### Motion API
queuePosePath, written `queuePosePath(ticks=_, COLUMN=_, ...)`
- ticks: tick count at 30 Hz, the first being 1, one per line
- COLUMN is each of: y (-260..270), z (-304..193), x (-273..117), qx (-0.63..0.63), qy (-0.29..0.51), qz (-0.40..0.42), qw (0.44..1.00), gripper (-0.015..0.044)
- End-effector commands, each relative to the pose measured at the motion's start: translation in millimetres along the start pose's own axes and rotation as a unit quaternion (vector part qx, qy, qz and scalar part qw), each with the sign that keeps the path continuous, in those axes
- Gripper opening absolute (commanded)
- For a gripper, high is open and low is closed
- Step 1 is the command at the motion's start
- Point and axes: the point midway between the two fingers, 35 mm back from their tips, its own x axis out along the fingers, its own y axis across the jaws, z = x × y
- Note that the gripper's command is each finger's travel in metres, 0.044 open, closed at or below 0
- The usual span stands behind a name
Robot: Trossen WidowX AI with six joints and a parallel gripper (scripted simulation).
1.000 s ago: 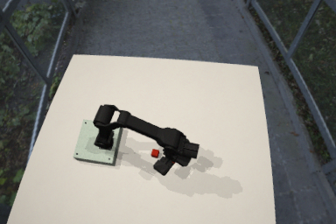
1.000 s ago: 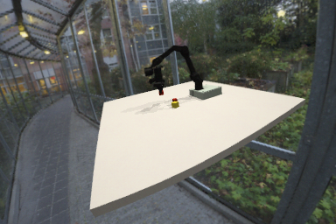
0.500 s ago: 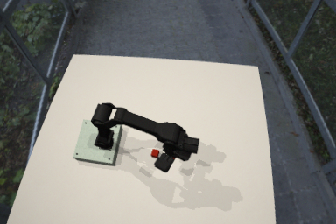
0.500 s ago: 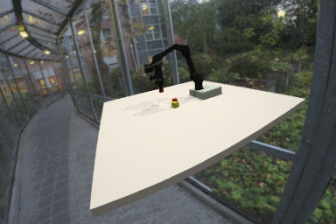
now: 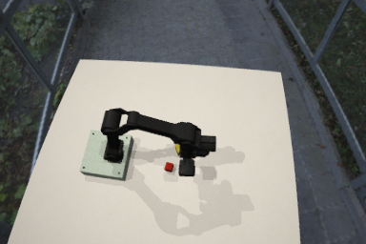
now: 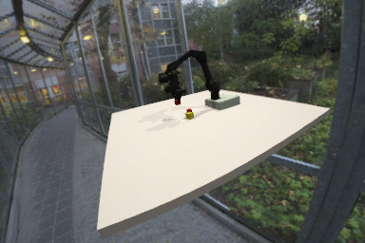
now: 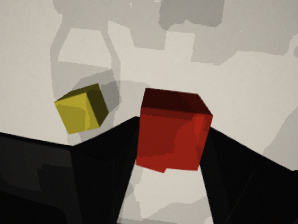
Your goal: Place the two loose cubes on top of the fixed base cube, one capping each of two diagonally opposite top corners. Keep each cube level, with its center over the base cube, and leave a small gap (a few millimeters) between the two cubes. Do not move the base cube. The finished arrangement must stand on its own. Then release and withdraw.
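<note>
In the middle of the wrist view, the jaws (image 5: pixel 187 160) (image 6: pixel 178 100) were clamped on a red cube (image 6: pixel 177 102) (image 7: pixel 175 137), raised above the pale counter (image 5: pixel 157 79) (image 6: pixel 200 150) (image 7: pixel 250 75). Beyond it, at left, sat a yellow cube (image 5: pixel 177 150) (image 6: pixel 189 116) (image 7: pixel 82 112). In the exterior view, a second red cube (image 5: pixel 169 167) (image 6: pixel 189 110) showed just behind the yellow one near the center; farther back, right of center, the black arm (image 5: pixel 154 126) (image 6: pixel 207 69) stood on a pale green block (image 5: pixel 91 162) (image 6: pixel 232 102).

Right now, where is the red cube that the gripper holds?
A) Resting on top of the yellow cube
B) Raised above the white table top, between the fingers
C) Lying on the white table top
B: the exterior view shows the held red cube at the fingertips, above the white table top.
</note>
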Motion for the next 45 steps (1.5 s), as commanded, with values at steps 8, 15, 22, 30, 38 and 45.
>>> queuePosePath(ticks=8, y=34.2, z=-4.6, x=8.1, qx=-0.182, qy=-0.001, qz=0.002, qw=0.983, gripper=0.0105)
queuePosePath(ticks=15, y=55.8, z=-9.6, x=13.3, qx=-0.297, qy=-0.001, qz=0.002, qw=0.955, gripper=0.0105)
queuePosePath(ticks=22, y=76.7, z=-16.1, x=18.5, qx=-0.407, qy=-0.001, qz=0.003, qw=0.914, gripper=0.0105)
queuePosePath(ticks=30, y=99.7, z=-25.3, x=24.2, qx=-0.526, qy=-0.002, qz=0.004, qw=0.851, gripper=0.0105)
queuePosePath(ticks=38, y=106.7, z=-28.6, x=26.0, qx=-0.561, qy=-0.002, qz=0.004, qw=0.828, gripper=0.0105)
queuePosePath(ticks=45, y=106.7, z=-28.6, x=26.4, qx=-0.561, qy=-0.002, qz=0.004, qw=0.828, gripper=0.0105)
